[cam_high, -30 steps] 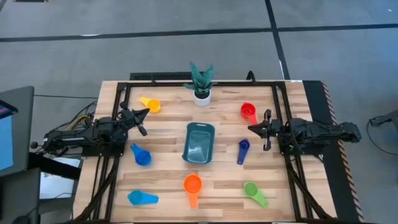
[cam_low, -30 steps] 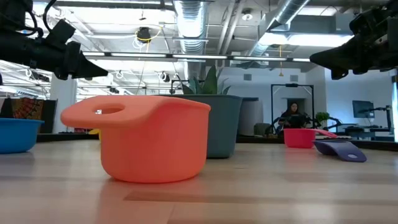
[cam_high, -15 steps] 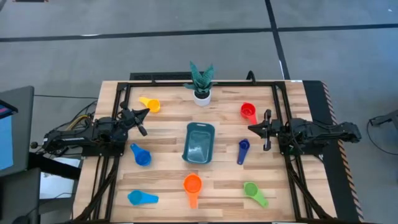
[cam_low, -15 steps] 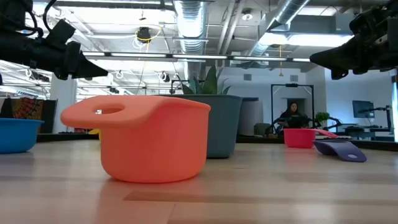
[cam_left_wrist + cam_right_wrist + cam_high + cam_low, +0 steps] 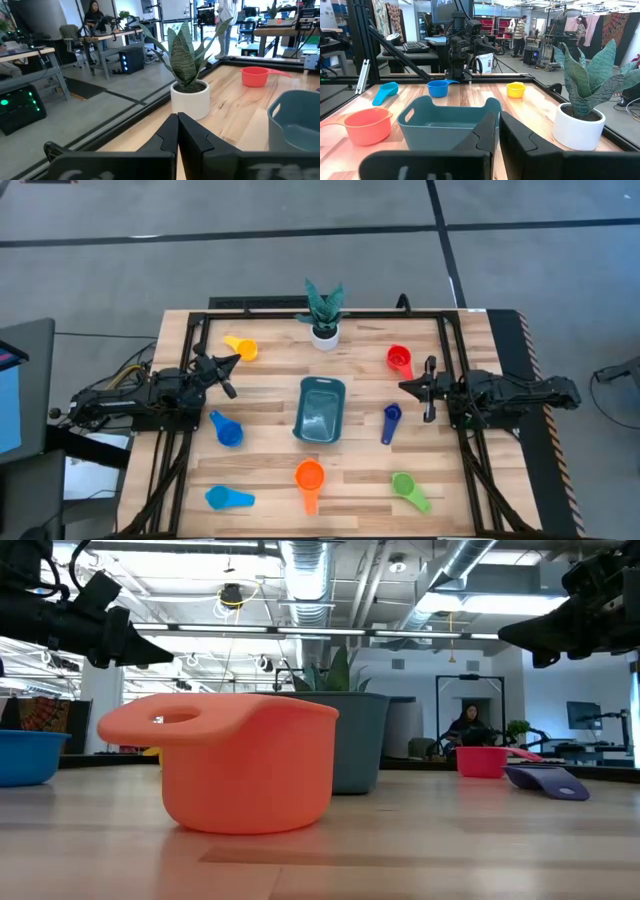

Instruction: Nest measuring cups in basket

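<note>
Seven cups ring the basket (image 5: 320, 411) (empty), both arms waiting aside.

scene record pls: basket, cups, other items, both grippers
basket: dark teal basket, table centre, nothing in it
cups_in_basket: none
cups_on_table: yellow cup, red cup, blue cup, dark blue cup, orange cup, green cup, light blue cup; all seven lie apart
other: potted plant at the far edge
left gripper: shut, empty, above the table's left side
right gripper: fingers nearly together, empty, above the right side
</note>
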Tool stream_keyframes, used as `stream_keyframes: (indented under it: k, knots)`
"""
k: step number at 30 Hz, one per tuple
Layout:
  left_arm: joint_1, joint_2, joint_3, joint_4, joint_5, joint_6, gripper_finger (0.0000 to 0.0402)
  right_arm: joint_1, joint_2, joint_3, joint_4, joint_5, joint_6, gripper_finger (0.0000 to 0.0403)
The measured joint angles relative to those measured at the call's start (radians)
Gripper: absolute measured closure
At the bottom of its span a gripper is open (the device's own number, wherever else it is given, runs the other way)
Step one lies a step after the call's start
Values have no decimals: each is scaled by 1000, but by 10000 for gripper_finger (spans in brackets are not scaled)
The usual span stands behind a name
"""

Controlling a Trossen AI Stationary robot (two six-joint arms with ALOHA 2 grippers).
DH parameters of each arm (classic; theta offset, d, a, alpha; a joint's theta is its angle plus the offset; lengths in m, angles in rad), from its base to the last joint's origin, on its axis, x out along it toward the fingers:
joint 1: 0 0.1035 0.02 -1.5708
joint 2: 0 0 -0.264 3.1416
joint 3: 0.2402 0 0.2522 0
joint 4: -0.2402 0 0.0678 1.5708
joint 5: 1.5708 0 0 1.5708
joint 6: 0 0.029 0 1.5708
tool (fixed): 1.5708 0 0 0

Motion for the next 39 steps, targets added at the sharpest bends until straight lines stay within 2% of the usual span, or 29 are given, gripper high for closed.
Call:
stream_keyframes:
  k: [9,16,19,22,27,31,39]
  knots:
    - [0,0,0,0,0,-5,401,0,0,0,0,0,0,355]
    - [0,0,0,0,0,-221,401,2,0,0,6,0,9,355]
    - [0,0,0,0,-1,-260,401,1,0,0,13,1,91,355]
    - [1,0,0,0,-46,-261,401,-7,0,0,53,4,149,355]
    - [1,0,0,7,-92,-253,401,-7,2,0,50,4,154,355]
    - [1,0,0,9,-174,-265,401,-7,28,0,51,4,214,355]
    - [2,27,0,-12,-179,-314,401,-7,165,0,21,82,278,355]
